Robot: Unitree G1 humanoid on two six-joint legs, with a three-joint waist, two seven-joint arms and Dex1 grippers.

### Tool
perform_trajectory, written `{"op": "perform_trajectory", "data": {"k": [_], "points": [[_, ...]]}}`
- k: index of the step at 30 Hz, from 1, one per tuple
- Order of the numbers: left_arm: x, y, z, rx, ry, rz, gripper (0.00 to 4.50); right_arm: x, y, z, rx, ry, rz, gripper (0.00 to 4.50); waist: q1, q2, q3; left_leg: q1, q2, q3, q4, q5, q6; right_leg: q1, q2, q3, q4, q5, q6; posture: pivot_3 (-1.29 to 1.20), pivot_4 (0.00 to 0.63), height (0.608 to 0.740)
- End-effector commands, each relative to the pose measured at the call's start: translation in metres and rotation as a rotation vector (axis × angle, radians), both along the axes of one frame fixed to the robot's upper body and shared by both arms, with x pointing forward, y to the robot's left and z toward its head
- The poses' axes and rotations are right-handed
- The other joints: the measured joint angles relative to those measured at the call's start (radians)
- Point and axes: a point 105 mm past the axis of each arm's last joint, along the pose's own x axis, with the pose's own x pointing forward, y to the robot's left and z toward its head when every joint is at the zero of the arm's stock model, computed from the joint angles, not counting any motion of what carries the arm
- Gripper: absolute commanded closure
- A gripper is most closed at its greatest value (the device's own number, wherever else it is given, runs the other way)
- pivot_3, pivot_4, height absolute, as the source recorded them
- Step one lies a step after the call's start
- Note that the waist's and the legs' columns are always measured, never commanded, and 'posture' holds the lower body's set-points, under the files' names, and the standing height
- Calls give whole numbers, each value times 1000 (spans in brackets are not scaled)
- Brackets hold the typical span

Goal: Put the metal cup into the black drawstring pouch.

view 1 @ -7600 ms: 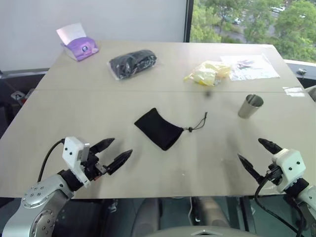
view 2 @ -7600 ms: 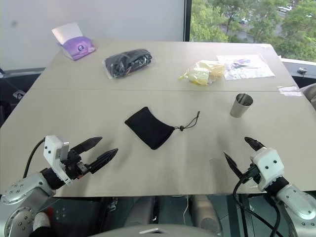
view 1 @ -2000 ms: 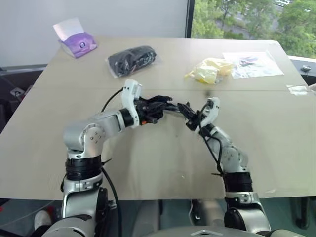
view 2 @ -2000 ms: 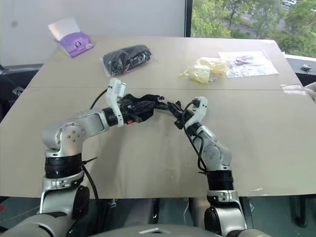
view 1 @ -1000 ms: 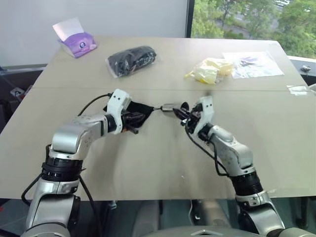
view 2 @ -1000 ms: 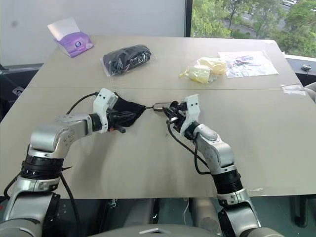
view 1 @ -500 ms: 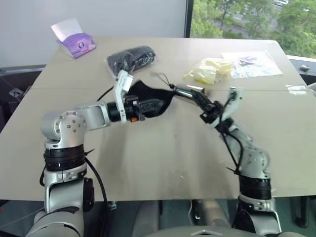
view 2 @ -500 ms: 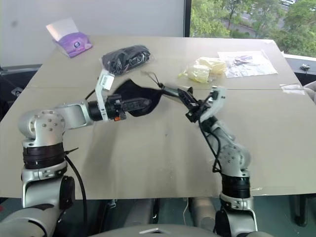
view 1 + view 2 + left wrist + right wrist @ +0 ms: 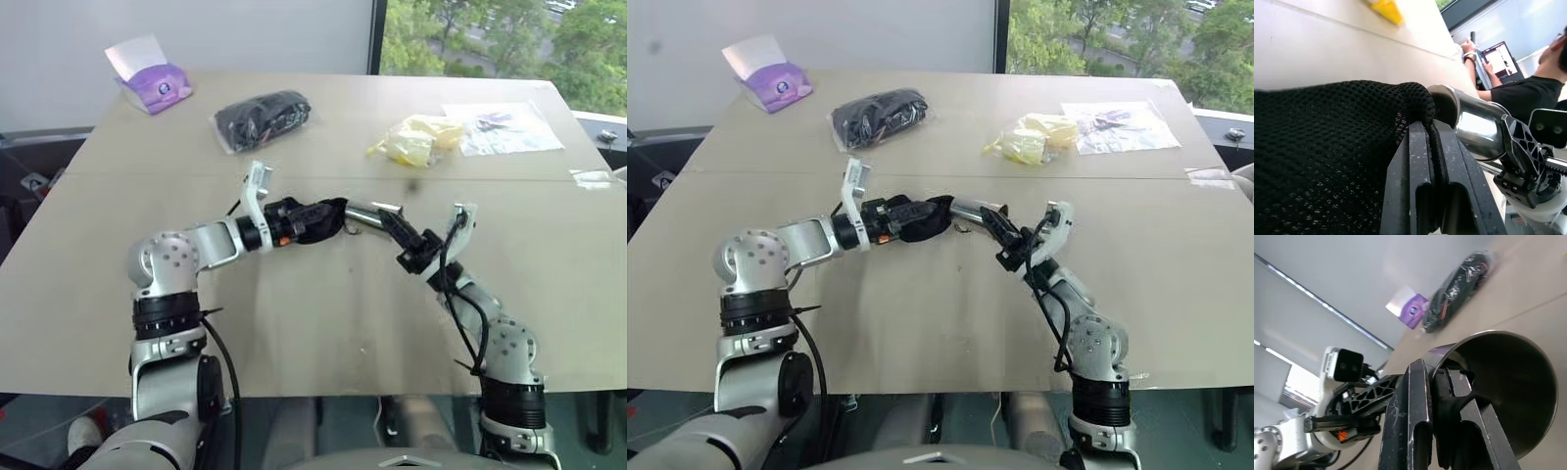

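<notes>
The metal cup (image 9: 361,212), clamped by its rim in my right gripper (image 9: 390,221), has its base at the black drawstring pouch (image 9: 315,221) mouth, above the table (image 9: 294,323) (left gripper (image 9: 312,211) pinches the hem); I'd push straight along the pouch

No text, label, brand, number or sign could be read on anything. The purple box (image 9: 157,85) at the far left corner of the table (image 9: 294,323) bore a small round mark too small to make out, and the laptop screen (image 9: 1501,59) beyond the table's edge was lit but its contents were illegible.
</notes>
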Motion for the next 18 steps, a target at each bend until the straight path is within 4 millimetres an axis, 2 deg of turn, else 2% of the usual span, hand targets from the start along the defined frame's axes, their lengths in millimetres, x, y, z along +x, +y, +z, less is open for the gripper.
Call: {"op": "perform_trajectory", "data": {"k": [1,11,18], "points": [[0,-2,9,-19,-39,3,4500,-1,12,3,33,-40,39,4449,-2,0,0,0,0,0,0,0,0,0,0,0,0,0,0,0,150,740],[-1,0,6,-16,-28,15,4500,5,31,-15,50,-1,97,4449,-1,0,0,0,0,0,0,0,0,0,0,0,0,0,0,0,150,740],[-3,4,-4,8,-9,29,4500,8,26,-3,213,35,94,4449,1,0,0,0,0,0,0,0,0,0,0,0,0,0,0,0,150,740]]}}
